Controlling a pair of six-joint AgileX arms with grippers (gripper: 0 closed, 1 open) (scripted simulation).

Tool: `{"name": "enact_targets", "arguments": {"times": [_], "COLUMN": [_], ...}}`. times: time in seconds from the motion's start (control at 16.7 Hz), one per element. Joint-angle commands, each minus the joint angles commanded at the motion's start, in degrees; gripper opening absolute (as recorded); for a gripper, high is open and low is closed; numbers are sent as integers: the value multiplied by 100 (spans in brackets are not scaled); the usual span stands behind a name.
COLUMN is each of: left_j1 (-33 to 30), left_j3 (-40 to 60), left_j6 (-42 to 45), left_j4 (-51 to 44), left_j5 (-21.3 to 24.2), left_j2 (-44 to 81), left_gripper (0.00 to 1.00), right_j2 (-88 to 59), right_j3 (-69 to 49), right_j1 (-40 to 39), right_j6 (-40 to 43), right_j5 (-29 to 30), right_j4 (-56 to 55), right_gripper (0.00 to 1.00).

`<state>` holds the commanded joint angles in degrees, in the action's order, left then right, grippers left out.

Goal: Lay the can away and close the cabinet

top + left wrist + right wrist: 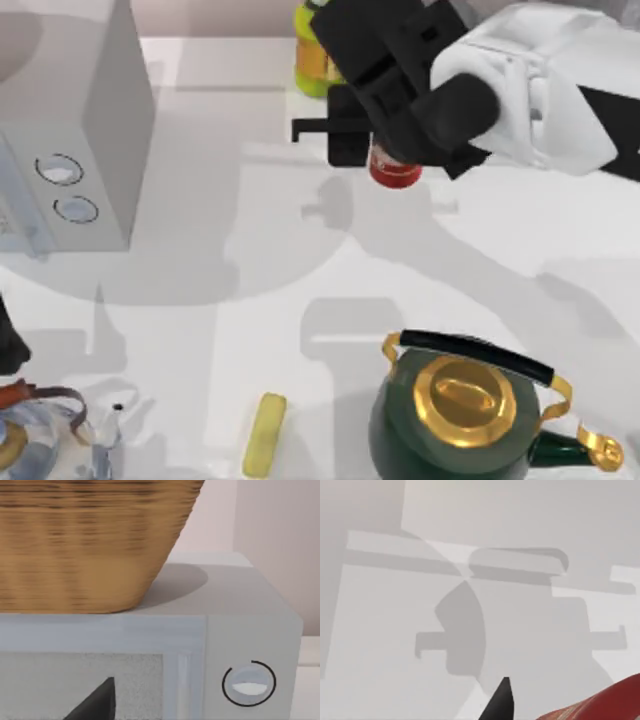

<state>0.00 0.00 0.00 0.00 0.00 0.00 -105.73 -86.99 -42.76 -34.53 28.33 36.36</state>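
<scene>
The small red can [396,174] hangs above the white table at the back centre, and my right gripper [383,152] is shut on it from above. Its red side with a striped label [602,705] fills a corner of the right wrist view, beside one dark fingertip [500,703]. At the back left stands the grey cabinet [105,120], with two round knobs [58,170] on its front. My left arm [9,345] sits at the table's left edge. Its wrist camera faces the cabinet front [150,630] and one knob [248,684].
A woven basket [85,540] stands on top of the cabinet. A yellow-green bottle [314,55] is just behind the can. A green kettle with a gold lid [462,415] sits front right, a yellow bar [265,434] front centre, a glass pot [40,440] front left.
</scene>
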Motion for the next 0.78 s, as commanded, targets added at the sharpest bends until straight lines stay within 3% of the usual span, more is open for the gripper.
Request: {"name": "enact_targets", "arguments": {"times": [0.3, 0.78], "left_j1": [0, 0], "left_j3": [0, 0], "left_j6": [0, 0], "left_j4": [0, 0], "left_j5": [0, 0], "left_j2": [0, 0], "left_gripper": [100, 100], "right_j2": [2067, 7115], "right_j3": [1974, 5941], "right_j1": [1018, 2613], "right_j6": [1000, 2662], "right_j5": [-806, -2142], "right_j4": [-757, -2421], "right_gripper": [0, 0]}}
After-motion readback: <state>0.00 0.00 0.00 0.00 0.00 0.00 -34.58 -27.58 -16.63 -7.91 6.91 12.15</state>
